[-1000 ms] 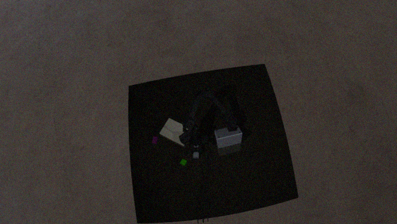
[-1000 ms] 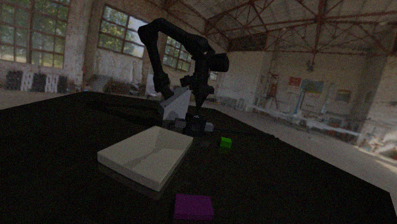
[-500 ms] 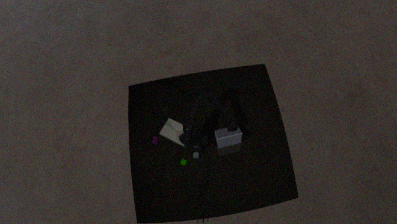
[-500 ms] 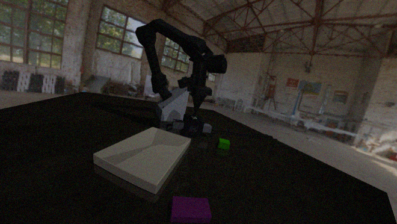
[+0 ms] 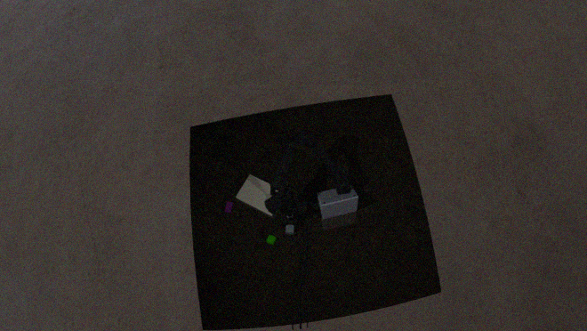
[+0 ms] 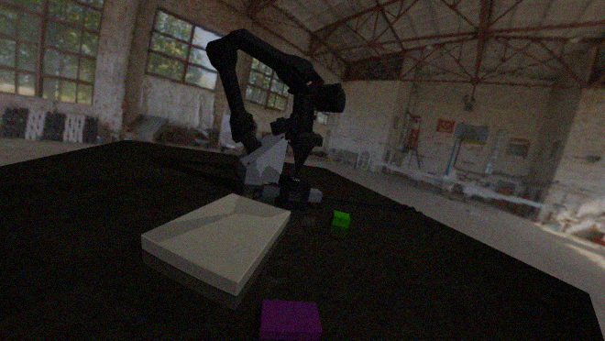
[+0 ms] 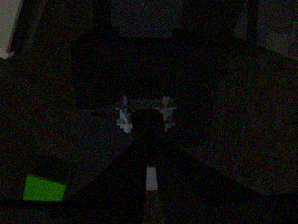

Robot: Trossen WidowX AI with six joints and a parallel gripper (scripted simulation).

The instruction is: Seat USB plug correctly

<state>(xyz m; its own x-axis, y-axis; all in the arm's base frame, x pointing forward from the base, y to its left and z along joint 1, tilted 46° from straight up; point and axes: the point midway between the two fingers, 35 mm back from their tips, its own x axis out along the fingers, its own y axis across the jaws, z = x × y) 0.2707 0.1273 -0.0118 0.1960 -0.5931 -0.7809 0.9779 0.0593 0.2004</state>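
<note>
The scene is very dim. My gripper (image 6: 296,173) (image 7: 149,148) points straight down and is shut on the dark USB plug (image 7: 147,137), which is barely visible between the pale fingertips. It hangs right over the dark power cube (image 6: 293,193), just behind the beige tray. A small pale strip (image 7: 152,177) shows below the plug in the wrist view; I cannot tell what it is. I cannot tell how deep the plug sits in the socket or which way round it is.
A shallow beige tray (image 5: 254,192) (image 6: 220,238) lies left of the cube. A green block (image 5: 270,239) (image 6: 341,219) (image 7: 44,189), a purple block (image 5: 229,206) (image 6: 290,319) and a small grey cube (image 5: 290,230) lie nearby. A grey box (image 5: 338,204) (image 6: 263,165) stands at the arm's foot.
</note>
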